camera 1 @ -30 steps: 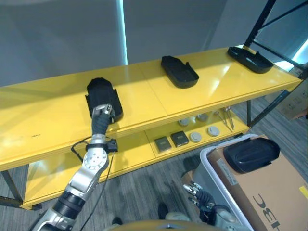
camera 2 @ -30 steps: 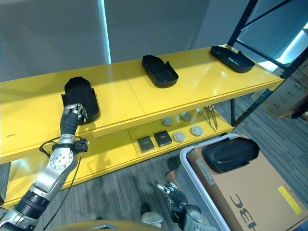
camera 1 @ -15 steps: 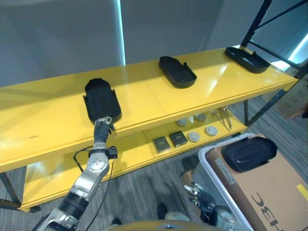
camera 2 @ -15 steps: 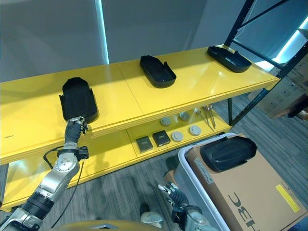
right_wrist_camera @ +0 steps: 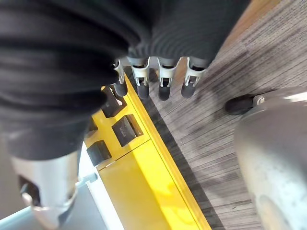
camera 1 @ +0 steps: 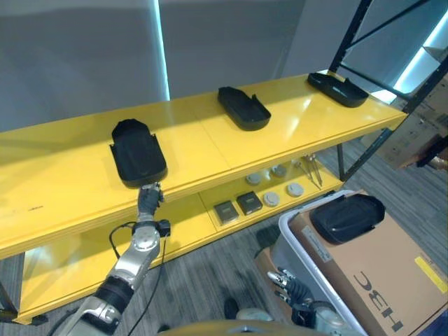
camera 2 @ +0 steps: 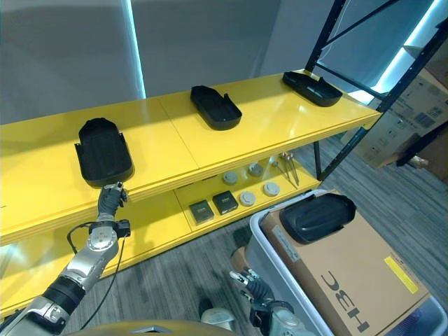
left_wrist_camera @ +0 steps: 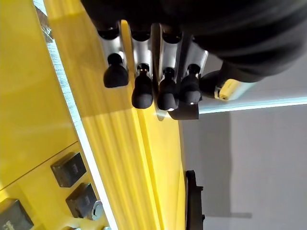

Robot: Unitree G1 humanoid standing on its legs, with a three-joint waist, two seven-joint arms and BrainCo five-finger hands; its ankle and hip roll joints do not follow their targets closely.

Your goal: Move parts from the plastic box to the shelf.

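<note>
1. Nearest to you, your right hand hangs low just left of the plastic box, fingers loose and straight in its wrist view, nothing in them.

2. The box sits at the near right with a cardboard carton filling it. One black part is left, lying on top of the carton at the far end of the box. Its long axis runs left-right, tilted a bit, with the right end farther from you. I'd say that's your next pickup.

3. Your left hand is at the front edge of the shelf top, fingertips against the leftmost part's near end. Fingers look relaxed in the wrist view, holding nothing.

4. Risk here: that leftmost part sits near the front lip, long axis running near-far, rounded end toward you. If you lift the left hand straight up, you could clip its near end and knock it off or skew it. Drop clear of the edge first.

5. Farther right on the shelf top, the middle part and the far part both lie with their long axes angled, near ends pointing right. They're well apart, with room between.

6. Other risk: the part on the carton is smooth and domed, so a shallow grab may slip.
</note>
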